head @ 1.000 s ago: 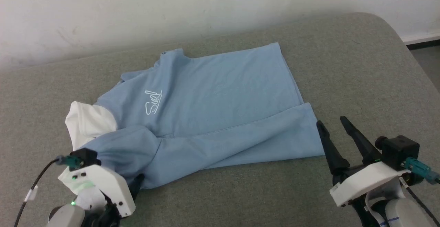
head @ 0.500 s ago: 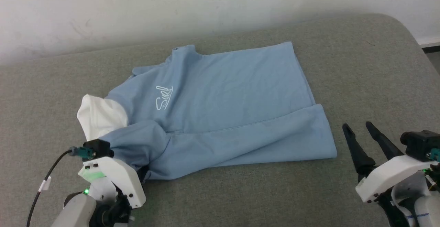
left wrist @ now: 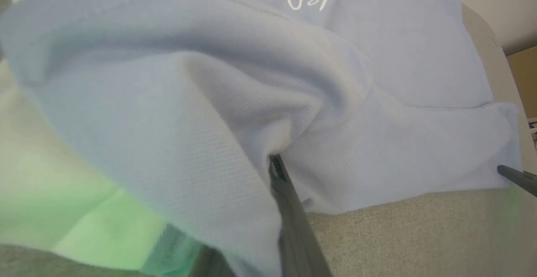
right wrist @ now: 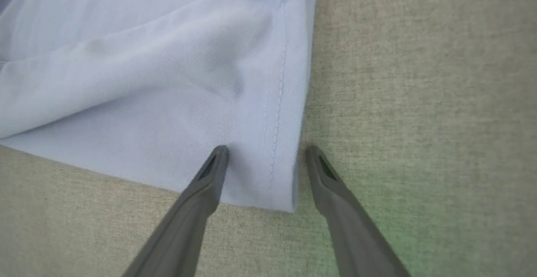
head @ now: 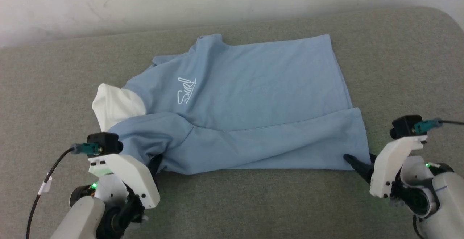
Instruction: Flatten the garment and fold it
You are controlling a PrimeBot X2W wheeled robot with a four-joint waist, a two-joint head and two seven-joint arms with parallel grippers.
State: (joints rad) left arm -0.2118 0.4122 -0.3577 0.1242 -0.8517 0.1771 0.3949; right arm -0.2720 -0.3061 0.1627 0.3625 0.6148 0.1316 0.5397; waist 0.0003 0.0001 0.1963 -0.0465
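The left pincer (head: 154,163) is clamped on a bunched fold of the light blue shirt (head: 253,97), and cloth drapes over its fingers. The right pincer (right wrist: 266,151) stands wide astride the stitched hem corner, one finger over the cloth and the other on the grey cushion (head: 253,202) just beside it. Beyond both pincers the shirt lies spread. Its white collar (head: 116,105) is just ahead of the left pincer, the script logo (head: 186,90) is farther on, and a pale wall (head: 181,0) is behind.
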